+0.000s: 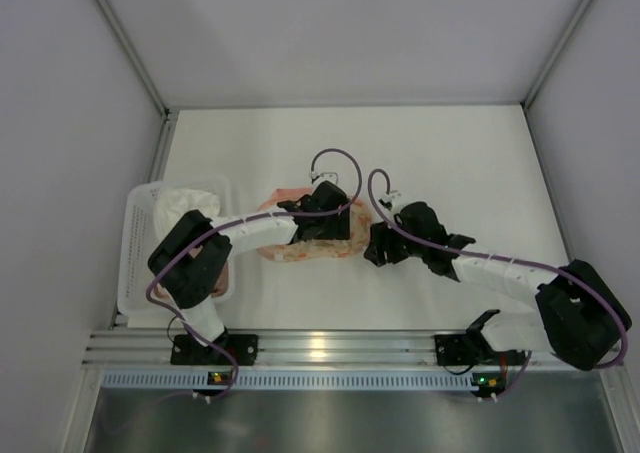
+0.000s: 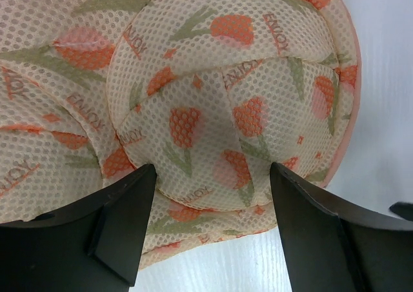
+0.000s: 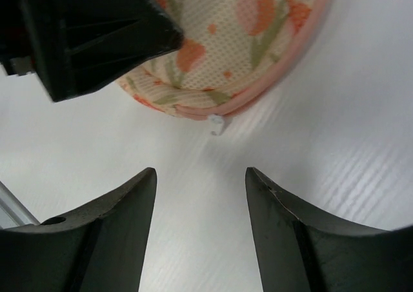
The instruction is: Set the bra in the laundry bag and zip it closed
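Left jaws stood apart over a dome of the laundry bag [image 2: 213,111], likely steadying it. Right jaws, also parted, hung below the zip pull [image 3: 218,124], mid-frame, probably to zip.

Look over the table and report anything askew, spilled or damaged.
Nothing stands out. The laundry bag lies dome up on the table, its mesh unbroken where seen, the white zip pull at its pink rim. The left gripper hangs open over it, the right gripper open beside it.
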`<state>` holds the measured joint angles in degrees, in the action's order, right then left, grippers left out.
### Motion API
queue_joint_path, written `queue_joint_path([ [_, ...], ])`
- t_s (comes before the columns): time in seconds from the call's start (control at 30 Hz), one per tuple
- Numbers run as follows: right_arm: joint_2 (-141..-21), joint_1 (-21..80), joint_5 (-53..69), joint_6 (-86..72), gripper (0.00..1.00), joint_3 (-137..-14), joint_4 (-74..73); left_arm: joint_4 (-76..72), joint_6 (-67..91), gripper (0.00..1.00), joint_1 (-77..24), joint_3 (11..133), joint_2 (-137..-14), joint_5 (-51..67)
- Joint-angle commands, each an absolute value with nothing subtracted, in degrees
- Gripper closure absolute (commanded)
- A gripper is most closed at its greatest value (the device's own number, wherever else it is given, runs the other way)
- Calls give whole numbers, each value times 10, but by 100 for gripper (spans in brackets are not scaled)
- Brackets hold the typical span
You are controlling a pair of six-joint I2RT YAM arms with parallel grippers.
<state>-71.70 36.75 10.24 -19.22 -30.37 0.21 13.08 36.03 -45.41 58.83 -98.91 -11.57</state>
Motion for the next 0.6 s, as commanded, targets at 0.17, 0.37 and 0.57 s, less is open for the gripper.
queue_joint_path([
  [0.17,-774,417,26,-145,47,-328,110,116,412,24,-446,585,-1005,-113],
  [0.37,-838,426,-17,-116,58,-381,55,110,389,24,-446,570,-977,-123],
  [0.57,-852,432,-16,-127,60,-379,80,104,384,23,-444,565,-972,-113],
])
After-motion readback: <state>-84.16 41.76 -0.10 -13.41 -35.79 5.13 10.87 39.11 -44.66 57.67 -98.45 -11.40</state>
